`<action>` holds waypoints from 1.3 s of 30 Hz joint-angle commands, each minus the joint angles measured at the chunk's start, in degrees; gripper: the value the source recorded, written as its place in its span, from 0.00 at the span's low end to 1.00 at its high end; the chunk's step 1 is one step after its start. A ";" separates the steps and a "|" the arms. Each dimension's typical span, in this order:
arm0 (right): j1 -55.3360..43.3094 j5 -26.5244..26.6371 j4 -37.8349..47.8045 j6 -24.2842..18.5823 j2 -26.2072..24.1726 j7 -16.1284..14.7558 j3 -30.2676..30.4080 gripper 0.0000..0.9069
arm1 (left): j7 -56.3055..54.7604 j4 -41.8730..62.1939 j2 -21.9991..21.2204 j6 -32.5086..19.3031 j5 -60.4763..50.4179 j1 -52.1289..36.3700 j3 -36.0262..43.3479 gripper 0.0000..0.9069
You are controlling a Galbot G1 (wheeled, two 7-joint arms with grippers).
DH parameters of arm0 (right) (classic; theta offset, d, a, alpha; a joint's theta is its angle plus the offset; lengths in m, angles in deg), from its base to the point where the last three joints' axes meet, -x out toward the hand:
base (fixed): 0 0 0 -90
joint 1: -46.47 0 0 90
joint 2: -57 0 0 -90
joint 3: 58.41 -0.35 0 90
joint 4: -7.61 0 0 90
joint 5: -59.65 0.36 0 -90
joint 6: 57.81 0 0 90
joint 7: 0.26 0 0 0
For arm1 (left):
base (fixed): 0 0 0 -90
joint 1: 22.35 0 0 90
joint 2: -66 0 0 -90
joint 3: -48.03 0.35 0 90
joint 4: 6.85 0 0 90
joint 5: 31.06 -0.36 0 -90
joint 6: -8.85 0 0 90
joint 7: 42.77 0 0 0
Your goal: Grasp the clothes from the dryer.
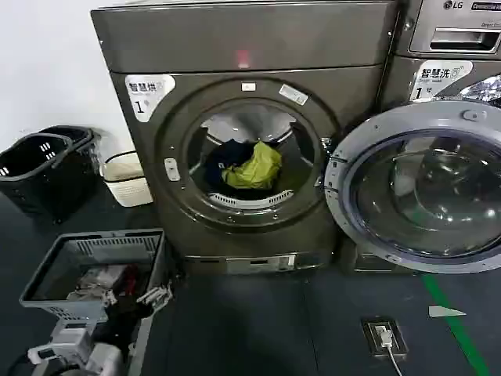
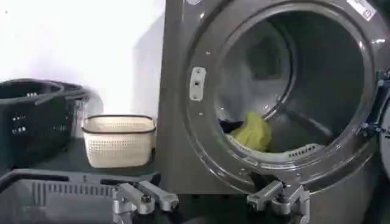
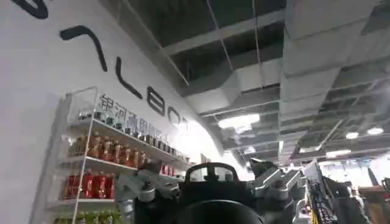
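Your clothes (image 1: 249, 165) lie heaped low in the drum of the dryer (image 1: 243, 133), yellow-green piece to the right of the dark ones, beyond the open porthole with the door (image 1: 415, 188) swung out to the right. The left tool (image 2: 210, 199) sits low and near, fingers spread with nothing between them, short of the porthole rim, so the heap lies ahead and farther in. The right tool (image 3: 213, 195) points toward a ceiling elsewhere; it is open but turned away, so the left arm is nearer. The grey basket (image 1: 94, 270) at near left holds white and red laundry.

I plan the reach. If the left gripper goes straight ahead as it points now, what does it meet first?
Probably the dryer: the open left gripper points at its front just under the round opening, so it likely meets the lower rim before the clothes. Depth is unclear.
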 commanded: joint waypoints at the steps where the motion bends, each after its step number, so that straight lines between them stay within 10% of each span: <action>1: 0.07 1.82 -0.26 -0.72 -0.02 0.38 0.03 1.00 | 0.15 -0.30 0.07 0.01 -0.05 0.00 0.04 1.00; 39: 0.31 3.25 0.09 -1.83 0.63 -1.77 -1.84 1.00 | 1.00 -1.65 -0.31 0.03 -0.12 -0.17 0.99 1.00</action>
